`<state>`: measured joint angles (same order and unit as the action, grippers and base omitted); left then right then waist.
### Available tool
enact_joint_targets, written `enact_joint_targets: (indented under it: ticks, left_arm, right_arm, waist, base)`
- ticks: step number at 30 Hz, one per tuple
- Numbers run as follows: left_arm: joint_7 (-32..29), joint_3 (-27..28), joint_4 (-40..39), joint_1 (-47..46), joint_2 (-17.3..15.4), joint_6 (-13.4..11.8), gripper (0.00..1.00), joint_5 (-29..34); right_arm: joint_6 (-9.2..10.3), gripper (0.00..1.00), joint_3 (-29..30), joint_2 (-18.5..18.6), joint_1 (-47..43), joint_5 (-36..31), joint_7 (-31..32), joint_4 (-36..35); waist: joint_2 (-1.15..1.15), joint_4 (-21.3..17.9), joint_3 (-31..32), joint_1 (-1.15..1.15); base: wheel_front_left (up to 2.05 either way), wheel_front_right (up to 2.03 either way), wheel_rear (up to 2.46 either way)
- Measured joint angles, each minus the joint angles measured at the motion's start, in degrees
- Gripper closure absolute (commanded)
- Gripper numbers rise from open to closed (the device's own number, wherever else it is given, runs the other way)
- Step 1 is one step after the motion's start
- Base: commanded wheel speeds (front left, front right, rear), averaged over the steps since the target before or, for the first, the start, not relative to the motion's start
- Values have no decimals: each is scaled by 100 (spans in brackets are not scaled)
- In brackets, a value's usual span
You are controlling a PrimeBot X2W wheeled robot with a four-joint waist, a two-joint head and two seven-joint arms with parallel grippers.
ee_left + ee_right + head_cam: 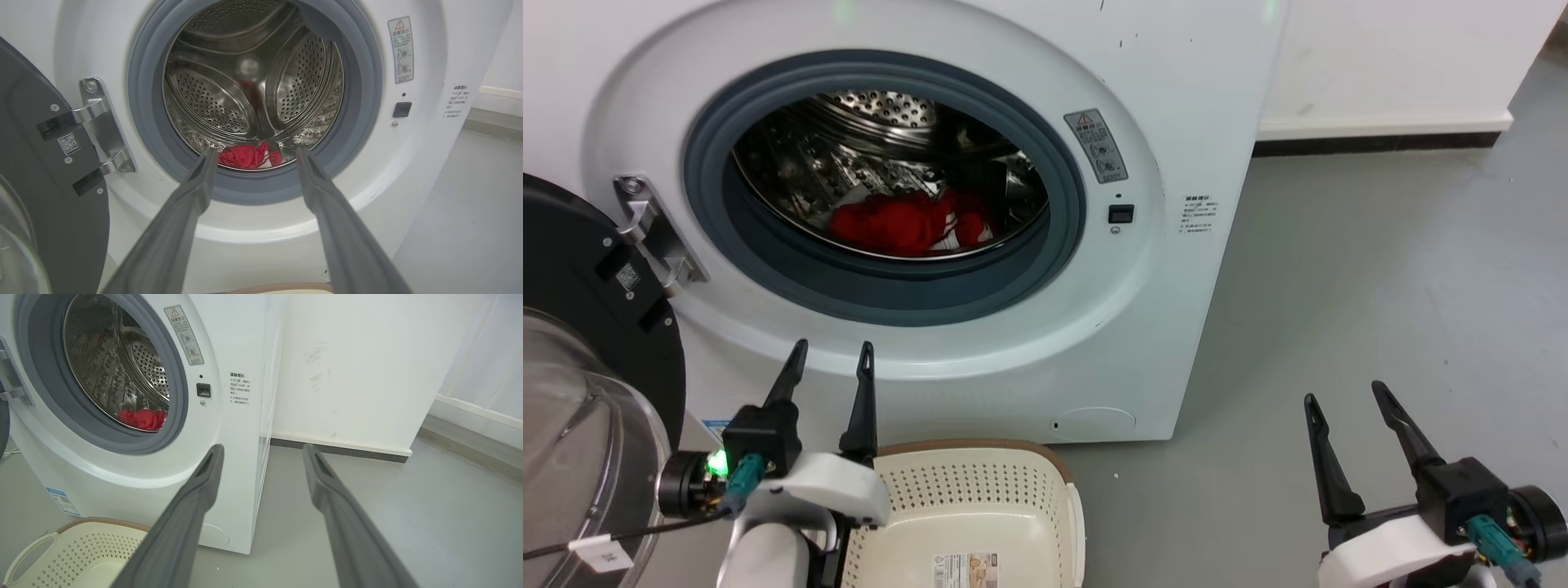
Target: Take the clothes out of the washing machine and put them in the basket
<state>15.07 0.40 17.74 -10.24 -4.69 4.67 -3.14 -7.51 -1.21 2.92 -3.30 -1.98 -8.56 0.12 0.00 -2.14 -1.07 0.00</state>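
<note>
Red clothes heaped low in the steel drum of the washing machine, glass door swung wide for access; basket parked below the porthole, likely to catch them; left gripper spread, aimed at the opening; right gripper spread, well apart over the floor.

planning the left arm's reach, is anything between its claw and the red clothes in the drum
Nothing visible does. The door is swung aside to the left, and the open left claw points into the washing machine, where the clothes lie low in the drum, just behind the grey rim.
</note>
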Motion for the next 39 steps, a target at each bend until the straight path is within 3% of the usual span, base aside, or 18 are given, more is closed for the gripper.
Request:
enact_joint_targets:
  ticks: [5, 25, 39]
  left_arm:
    - [0, 59, 338, -579, -127, -40, 0, -5]
    - [-464, 214, 1856, -3293, -1408, 31, 0, 54]
    - [-1306, 57, 2903, -4709, -2271, 36, 0, 316]
  right_arm:
    - [0, 0, -81, -1, 268, 45, -31, -30]
    - [0, 0, -622, 2, 1508, 570, -584, 457]
    - [0, 0, -910, 7, 1744, 1025, -649, 569]
  waist:
    - [0, -143, -385, 0]
    - [0, -1132, -2508, 1]
    - [0, -1976, -3074, 1]
  base:
    - [0, 0, 0]
    - [0, 0, 0]
    - [0, 0, 0]
